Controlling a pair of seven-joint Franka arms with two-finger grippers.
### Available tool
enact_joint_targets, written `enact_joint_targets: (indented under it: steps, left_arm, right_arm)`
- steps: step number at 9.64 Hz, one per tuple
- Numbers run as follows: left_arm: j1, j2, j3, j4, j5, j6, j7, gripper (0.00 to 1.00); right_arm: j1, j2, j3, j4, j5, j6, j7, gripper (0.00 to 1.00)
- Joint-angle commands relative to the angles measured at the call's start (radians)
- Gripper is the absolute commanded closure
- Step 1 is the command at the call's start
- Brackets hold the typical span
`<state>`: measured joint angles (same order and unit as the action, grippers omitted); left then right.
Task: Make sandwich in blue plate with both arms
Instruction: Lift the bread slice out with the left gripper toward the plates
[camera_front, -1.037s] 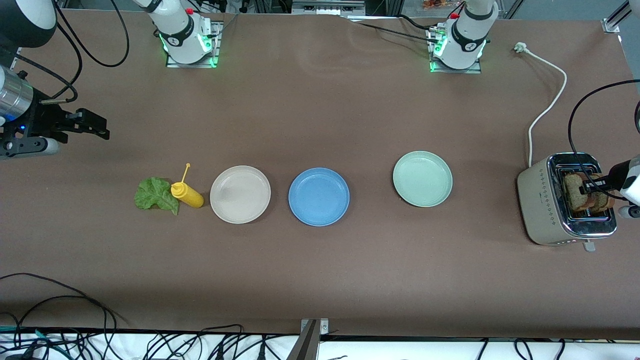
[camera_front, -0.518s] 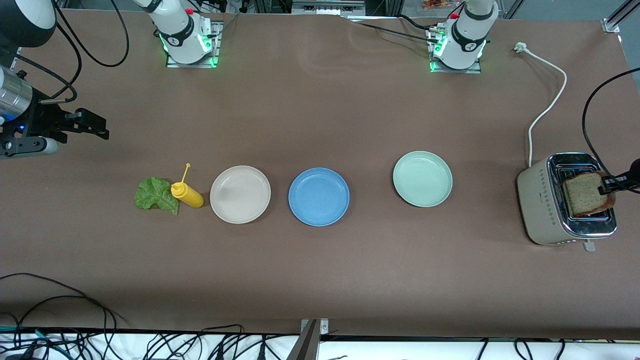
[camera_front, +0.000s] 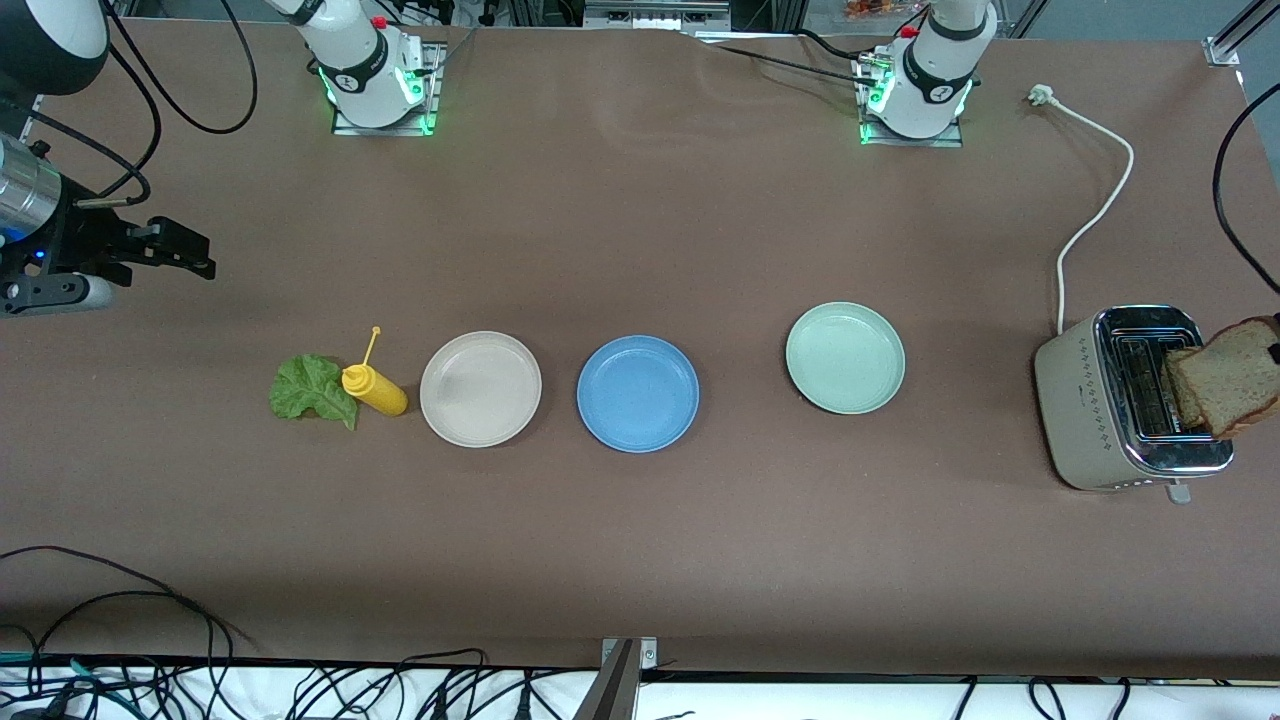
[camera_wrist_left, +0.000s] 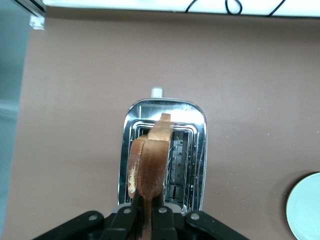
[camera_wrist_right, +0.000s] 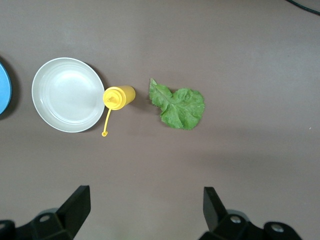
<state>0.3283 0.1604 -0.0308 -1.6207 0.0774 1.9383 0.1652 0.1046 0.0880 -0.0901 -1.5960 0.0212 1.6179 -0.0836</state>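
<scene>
The blue plate (camera_front: 638, 393) sits bare near the middle of the brown table (camera_front: 640, 560). Just beside it, toward the right arm's end, lies a beige plate (camera_front: 480, 388); next after that come a yellow squeeze bottle (camera_front: 374, 389) and, close to the bottle, a green lettuce leaf (camera_front: 311, 388). Toward the left arm's end from the blue plate, a little apart, is a pale green plate (camera_front: 845, 358), and well past it a toaster (camera_front: 1130, 398) with a white cord (camera_front: 1095, 215). A bread slice (camera_front: 1225, 379) hangs tilted above the toaster. The right gripper (camera_front: 185, 252) hangs above the table, well away from the blue plate at the right arm's end.
</scene>
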Motion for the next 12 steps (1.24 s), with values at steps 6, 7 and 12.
enact_joint_targets:
  steps: [6,7,12]
  left_arm:
    - [0.008,-0.105,-0.11,-0.011,-0.064,-0.107,0.115,1.0]
    - [0.008,-0.104,-0.127,-0.013,-0.064,-0.107,0.114,1.0]
    - [-0.003,-0.064,-0.253,-0.022,-0.093,-0.107,0.099,1.0]
  right_arm:
    - [-0.003,0.012,0.0,0.018,0.002,-0.021,-0.035,0.0]
    - [-0.003,0.01,0.0,0.019,0.002,-0.023,-0.035,0.0]
    - [0.0,0.009,0.003,0.018,0.002,-0.023,-0.033,0.0]
